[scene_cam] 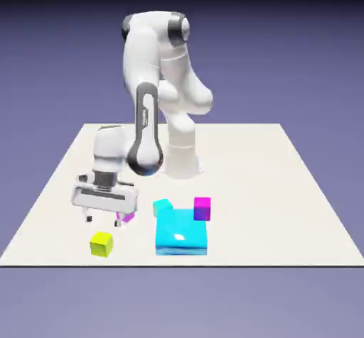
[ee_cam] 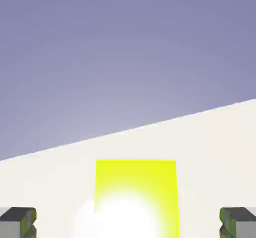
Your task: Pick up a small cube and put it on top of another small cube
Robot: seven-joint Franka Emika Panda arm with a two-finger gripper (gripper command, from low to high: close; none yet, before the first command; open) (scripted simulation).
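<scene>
One lime cube (scene_cam: 102, 243) is seen on the bench (scene_cam: 284, 187) near its front edge, below the hand (scene_cam: 103, 220), whose fingers (ee_cam: 18, 222) are spread wide. One small cyan cube (scene_cam: 163, 206), two magenta cubes (scene_cam: 202, 208) and one flat cyan block (scene_cam: 181, 233) are counted to the right.

A large flat cyan block (scene_cam: 182, 234) lies on the white table (scene_cam: 284, 187), low in the frame, just right of centre. A magenta cube (scene_cam: 202, 208) sits at its upper right corner. Another magenta cube (scene_cam: 127, 216) shows partly, left of the block.
</scene>
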